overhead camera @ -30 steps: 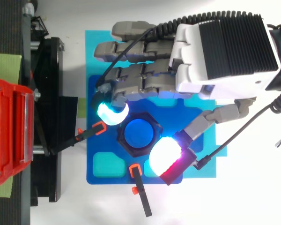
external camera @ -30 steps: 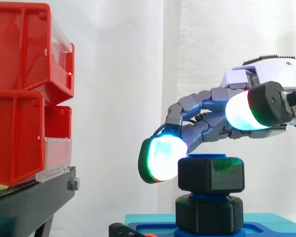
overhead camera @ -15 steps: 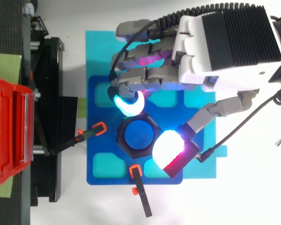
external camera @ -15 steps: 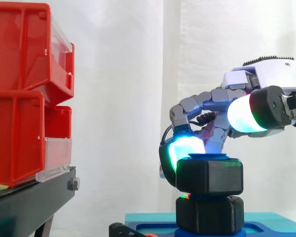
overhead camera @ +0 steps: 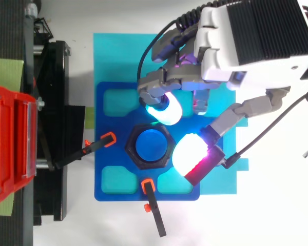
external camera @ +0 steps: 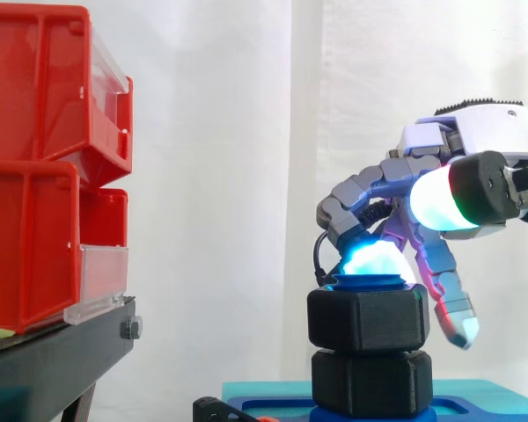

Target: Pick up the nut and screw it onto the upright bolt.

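Fingers (overhead camera: 163, 110) spread & loosely bent, pinching nothing. Cyan-lit pad sits just beside one edge of the black hex nut (external camera: 365, 318), at about bolt-tip height in side view. Thumb's white pad (overhead camera: 191, 155) is off the right side & clearly higher, not touching. Hand (overhead camera: 251, 41) hangs above & to the side. Nut is on the upright blue bolt (overhead camera: 151, 145), bolt tip showing just above it, directly over a 2nd black hex nut (external camera: 372, 382). Bolt stands in blue fixture plate (overhead camera: 105, 159) on cyan mat (overhead camera: 113, 56). Red bins (external camera: 35, 176) on black stand (external camera: 62, 356), well apart.
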Controlling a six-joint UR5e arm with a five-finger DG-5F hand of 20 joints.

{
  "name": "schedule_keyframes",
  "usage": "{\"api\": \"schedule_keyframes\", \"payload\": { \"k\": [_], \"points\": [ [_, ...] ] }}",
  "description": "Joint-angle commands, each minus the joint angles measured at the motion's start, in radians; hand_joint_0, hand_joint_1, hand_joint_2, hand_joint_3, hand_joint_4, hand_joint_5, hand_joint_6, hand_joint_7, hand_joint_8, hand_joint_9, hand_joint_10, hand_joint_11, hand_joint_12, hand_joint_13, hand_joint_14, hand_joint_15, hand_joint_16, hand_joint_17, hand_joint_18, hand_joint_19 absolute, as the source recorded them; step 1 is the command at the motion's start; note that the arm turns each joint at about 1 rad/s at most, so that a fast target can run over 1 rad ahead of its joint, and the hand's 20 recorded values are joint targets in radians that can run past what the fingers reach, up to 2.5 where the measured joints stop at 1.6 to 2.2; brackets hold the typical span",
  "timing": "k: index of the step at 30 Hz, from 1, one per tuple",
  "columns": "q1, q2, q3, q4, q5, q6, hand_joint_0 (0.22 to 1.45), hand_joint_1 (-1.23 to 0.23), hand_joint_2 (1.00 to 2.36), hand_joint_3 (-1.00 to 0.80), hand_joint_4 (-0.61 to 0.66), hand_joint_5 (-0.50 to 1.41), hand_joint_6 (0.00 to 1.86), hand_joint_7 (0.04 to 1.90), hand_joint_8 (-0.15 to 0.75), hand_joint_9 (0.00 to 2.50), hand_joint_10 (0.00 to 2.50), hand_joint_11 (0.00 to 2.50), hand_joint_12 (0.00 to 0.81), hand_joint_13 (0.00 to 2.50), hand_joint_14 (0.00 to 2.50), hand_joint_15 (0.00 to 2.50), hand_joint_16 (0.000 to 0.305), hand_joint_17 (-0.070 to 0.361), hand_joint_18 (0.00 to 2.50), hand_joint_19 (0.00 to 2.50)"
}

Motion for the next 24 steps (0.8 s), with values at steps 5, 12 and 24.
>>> {"api": "schedule_keyframes", "payload": {
  "k": [5, 12, 24],
  "points": [
    [-0.007, 0.024, 0.0, -0.014, -0.002, -0.003, 0.5, -0.41, 1.0, -0.5, 0.04, 0.11, 0.54, 1.44, 0.154, 1.88, 0.01, 0.25, 0.162, 1.18, 0.0, 0.04, 0.022, 0.049, 0.97, 0.37],
    [-0.015, 0.044, 0.017, -0.026, -0.002, -0.007, 0.49, -0.41, 1.0, -0.5, 0.09, 0.06, 0.5, 1.4, 0.189, 1.73, 0.01, 0.28, 0.221, 1.09, 0.0, 0.1, 0.03, 0.069, 0.85, 0.37],
    [-0.016, -0.002, 0.048, 0.057, -0.022, -0.012, 0.48, -0.41, 1.0, -0.5, 0.15, -0.1, 0.5, 0.91, 0.227, 1.26, 0.01, 0.31, 0.291, 0.86, 0.01, 0.17, 0.043, 0.096, 0.66, 0.41]
  ]
}}
